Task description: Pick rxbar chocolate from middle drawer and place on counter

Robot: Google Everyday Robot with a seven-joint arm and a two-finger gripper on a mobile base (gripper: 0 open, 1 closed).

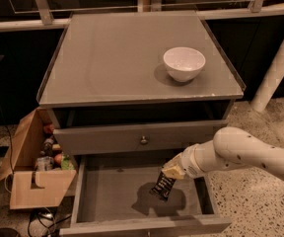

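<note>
The chocolate bar (162, 186) hangs tilted in the air over the right half of the open drawer (107, 201). Its top end is pinched in the gripper (172, 172) and its lower end points down and left. It sits clear of the grey drawer floor, where its dark shadow (149, 205) falls just below it.

At far left a cardboard box (31, 189) stands on the floor against the cabinet with its flaps open. A few bottles and small packets (48, 152) are inside, too small to name. Dark cables (41, 218) lie on the floor in front of the box.

The counter (107, 58) fills the middle of the view, flat and grey with a thin raised rim. Under it is a dark gap, then a drawer front (107, 139) with a small round knob (143, 140). Below that, the open drawer is pulled out toward the camera.

A white bowl (184, 63) stands upright on the right part of the counter, well apart from the bar.

The gripper is over the drawer, just below the drawer front and right of the knob, with its fingers closed tight on the wrapper's top edge. The white arm (245, 154) reaches in from the right edge, passing above the drawer's right wall. A white post (280, 58) slants up at far right, over the speckled floor (260, 211).
</note>
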